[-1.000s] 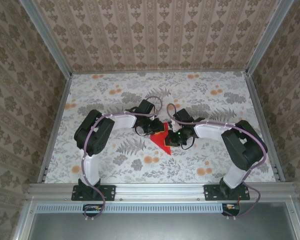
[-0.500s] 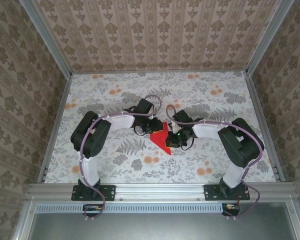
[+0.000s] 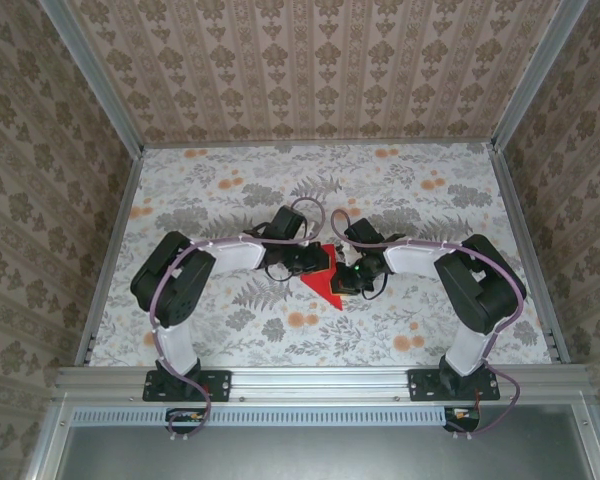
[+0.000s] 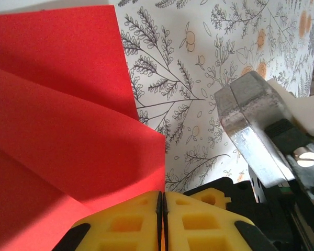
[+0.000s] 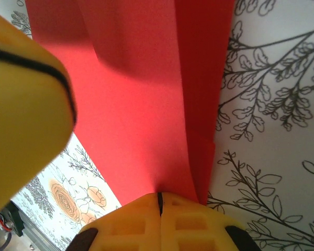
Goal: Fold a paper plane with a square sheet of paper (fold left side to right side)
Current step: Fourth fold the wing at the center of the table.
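Floral tablecloth [image 3: 400, 180]: covers the table.
Left arm [image 3: 180, 282], right arm [image 3: 477, 282]: both reach inward to mid-table.
Red paper sheet [image 3: 322, 287]: partly folded and pointed, lying mid-table between the two wrists.
Left gripper [image 4: 162, 201]: pads closing by the sheet's edge.
Right gripper [image 5: 159, 198]: closed, pinching a raised fold of the sheet.

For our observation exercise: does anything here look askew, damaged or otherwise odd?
Nothing torn or spilled. The paper, pinched by the right gripper, is only loosely folded: its layers bulge up instead of lying flat.
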Controlling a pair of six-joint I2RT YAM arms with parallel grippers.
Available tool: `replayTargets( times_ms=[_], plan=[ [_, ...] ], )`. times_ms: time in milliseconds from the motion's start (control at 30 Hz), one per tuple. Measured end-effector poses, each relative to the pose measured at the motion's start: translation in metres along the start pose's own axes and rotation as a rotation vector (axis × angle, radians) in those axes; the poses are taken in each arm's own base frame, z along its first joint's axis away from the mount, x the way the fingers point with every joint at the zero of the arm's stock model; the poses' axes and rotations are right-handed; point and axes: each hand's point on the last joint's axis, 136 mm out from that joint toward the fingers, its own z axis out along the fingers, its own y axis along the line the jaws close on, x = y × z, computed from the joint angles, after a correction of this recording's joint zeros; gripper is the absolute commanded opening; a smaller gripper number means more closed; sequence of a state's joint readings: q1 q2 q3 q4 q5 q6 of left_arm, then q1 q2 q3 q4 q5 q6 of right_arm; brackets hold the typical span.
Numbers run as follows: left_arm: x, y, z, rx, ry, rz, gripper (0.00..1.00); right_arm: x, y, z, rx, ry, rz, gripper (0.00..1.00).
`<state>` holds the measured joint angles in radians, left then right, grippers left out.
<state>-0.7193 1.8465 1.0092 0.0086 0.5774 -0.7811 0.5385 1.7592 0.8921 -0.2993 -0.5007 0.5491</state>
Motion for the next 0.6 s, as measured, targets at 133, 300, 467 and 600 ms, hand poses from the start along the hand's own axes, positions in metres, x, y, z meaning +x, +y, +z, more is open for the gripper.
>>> replayTargets(
  times_ms=[133,300,467,600],
  plan=[
    [0.004,0.009,0.008,-0.014,0.021,-0.016,0.1,0.0,0.0,0.0,0.004,0.007,0.001,0.0],
    [0.007,0.018,0.014,-0.029,0.037,-0.03,0.08,0.0,0.0,0.0,0.006,0.011,0.002,0.0],
    [0.009,0.022,0.017,-0.035,0.043,-0.036,0.05,0.0,0.0,0.0,0.012,0.015,-0.01,0.0],
    [0.007,0.026,0.017,-0.044,0.038,-0.034,0.04,0.0,0.0,0.0,0.017,0.02,-0.017,0.0]
  ],
)
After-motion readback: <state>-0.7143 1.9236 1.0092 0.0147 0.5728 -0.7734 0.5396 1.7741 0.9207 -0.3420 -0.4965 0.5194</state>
